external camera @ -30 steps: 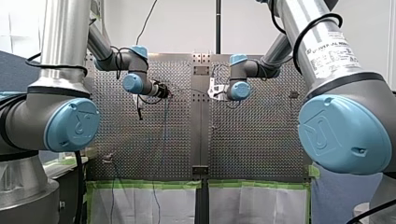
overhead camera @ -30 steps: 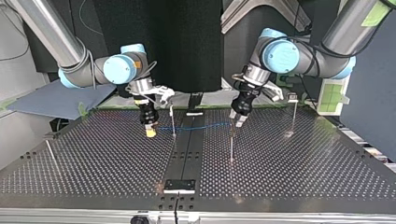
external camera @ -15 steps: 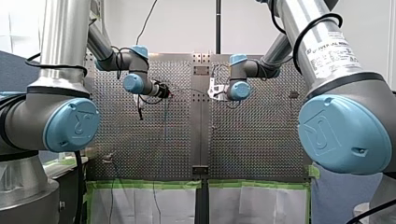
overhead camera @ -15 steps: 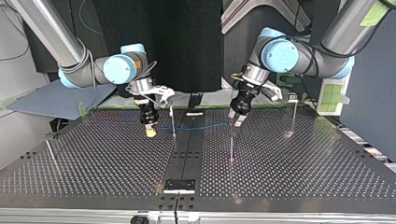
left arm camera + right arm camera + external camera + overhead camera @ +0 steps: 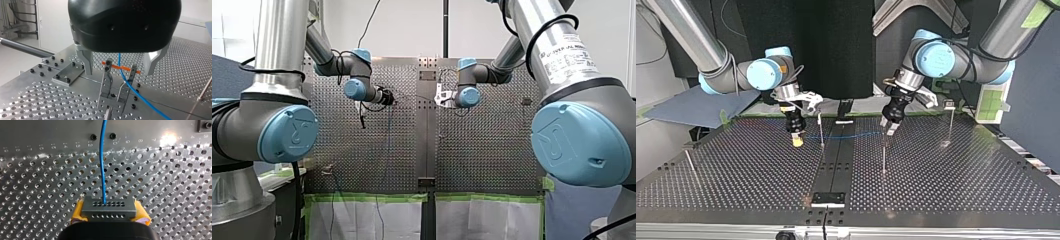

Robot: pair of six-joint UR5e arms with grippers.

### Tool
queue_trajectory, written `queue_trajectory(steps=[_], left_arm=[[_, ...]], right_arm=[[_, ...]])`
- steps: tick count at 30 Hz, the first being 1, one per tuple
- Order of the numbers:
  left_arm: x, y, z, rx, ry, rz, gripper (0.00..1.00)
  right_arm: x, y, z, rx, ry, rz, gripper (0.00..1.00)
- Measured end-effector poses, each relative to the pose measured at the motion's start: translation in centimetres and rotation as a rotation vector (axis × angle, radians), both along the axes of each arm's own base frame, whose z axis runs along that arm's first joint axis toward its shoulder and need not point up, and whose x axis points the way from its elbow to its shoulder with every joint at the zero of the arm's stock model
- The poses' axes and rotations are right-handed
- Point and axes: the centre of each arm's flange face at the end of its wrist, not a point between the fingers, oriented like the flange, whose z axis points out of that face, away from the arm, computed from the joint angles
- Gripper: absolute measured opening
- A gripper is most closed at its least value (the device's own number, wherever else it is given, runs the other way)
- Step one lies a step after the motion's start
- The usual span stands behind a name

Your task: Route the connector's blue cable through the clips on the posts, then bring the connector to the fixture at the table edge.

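In the right wrist view my right gripper (image 5: pixel 109 214) is shut on the grey connector (image 5: pixel 109 206), with yellow pads (image 5: pixel 78 212) on both sides of it. The blue cable (image 5: pixel 102 165) leaves the connector and runs ahead over the perforated plate. In the top view the cable (image 5: pixel 851 135) spans from my right gripper (image 5: pixel 796 141) past a thin post (image 5: pixel 821 131) to my left gripper (image 5: pixel 890 127). In the left wrist view my left gripper (image 5: pixel 120 66) stands open above a two-pronged clip (image 5: pixel 117 86). The cable (image 5: pixel 136 93) passes between the prongs and does not touch the metal fingers (image 5: pixel 86 61).
More posts stand on the table: one below my left gripper (image 5: pixel 883 155), one at the top view's right (image 5: pixel 951 125) and one at its left (image 5: pixel 690 165). A small fixture plate (image 5: pixel 828 199) sits at the near edge. A dark centre rail (image 5: pixel 836 160) divides the table.
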Motion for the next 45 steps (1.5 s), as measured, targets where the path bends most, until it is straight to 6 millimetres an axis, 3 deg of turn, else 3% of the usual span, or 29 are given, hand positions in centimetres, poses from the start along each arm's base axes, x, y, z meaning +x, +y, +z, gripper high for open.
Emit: queue_trajectory(steps=[18, 33, 45], left_arm=[[-0.2, -0.3, 0.2, 0.009, -0.009, -0.006, 1.00], [-3.3, -2.2, 2.5, 0.118, -0.016, 0.020, 1.00], [-3.7, -3.2, 3.2, 0.148, 0.003, 0.078, 1.00]], right_arm=[[0.0, 0.0, -0.1, 0.005, 0.004, 0.000, 0.00], [0.4, 0.7, -0.5, 0.023, 0.018, 0.012, 0.00], [0.5, 0.6, -0.6, 0.019, 0.014, 0.012, 0.00]])
